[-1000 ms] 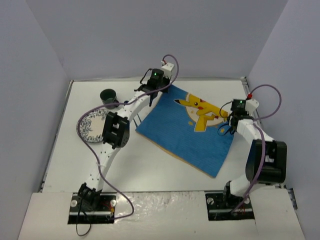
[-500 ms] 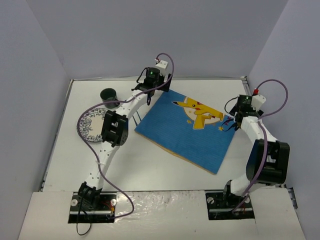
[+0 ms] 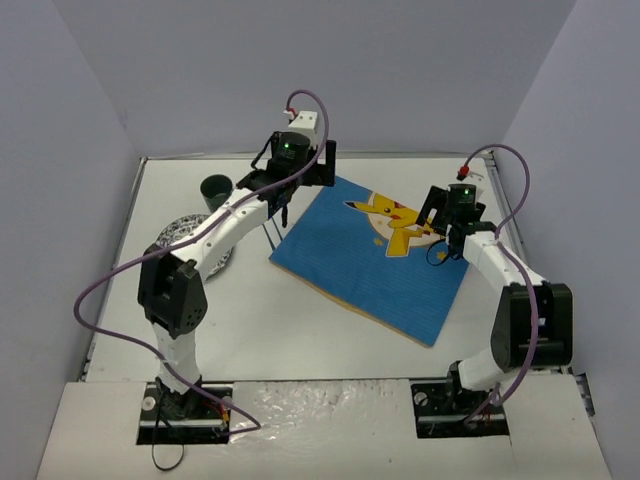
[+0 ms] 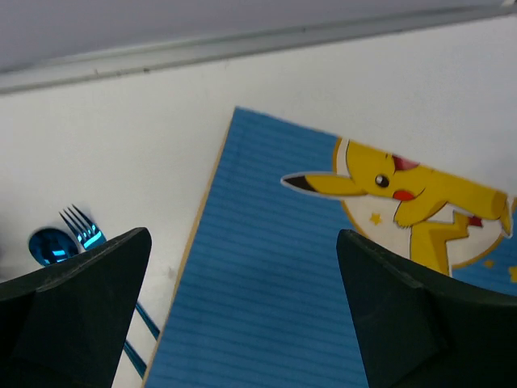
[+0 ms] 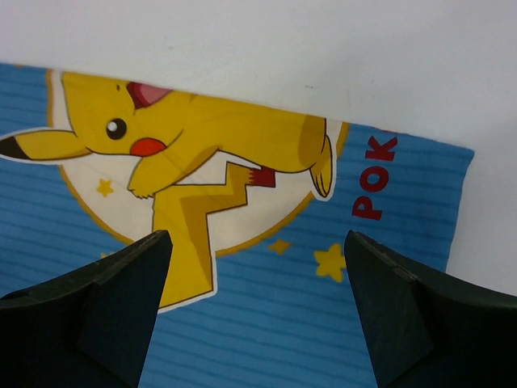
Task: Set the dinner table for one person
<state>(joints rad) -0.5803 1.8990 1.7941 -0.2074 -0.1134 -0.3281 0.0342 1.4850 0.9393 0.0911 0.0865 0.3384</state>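
Note:
The white dinner table (image 3: 300, 330) carries a blue placemat (image 3: 360, 270) with a yellow cartoon figure, lying flat and turned at an angle. My left gripper (image 3: 287, 195) hovers over the mat's far left corner. In the left wrist view it (image 4: 244, 234) stands open, with only the mat (image 4: 258, 283) between its fingers. My right gripper (image 3: 442, 232) hangs over the mat's right part, near the figure. In the right wrist view it (image 5: 258, 236) is open too, above the mat (image 5: 283, 323) and holding nothing.
A blue fork (image 4: 81, 225) and spoon (image 4: 47, 246) lie on the table just left of the mat. A patterned plate (image 3: 185, 240) sits at the left, partly under my left arm. A dark green cup (image 3: 215, 188) stands behind it. Grey walls close in three sides.
Both grippers have opened and let go of the placemat's corners. The left wrist has risen and drawn back to the left; the right gripper has shifted left over the figure.

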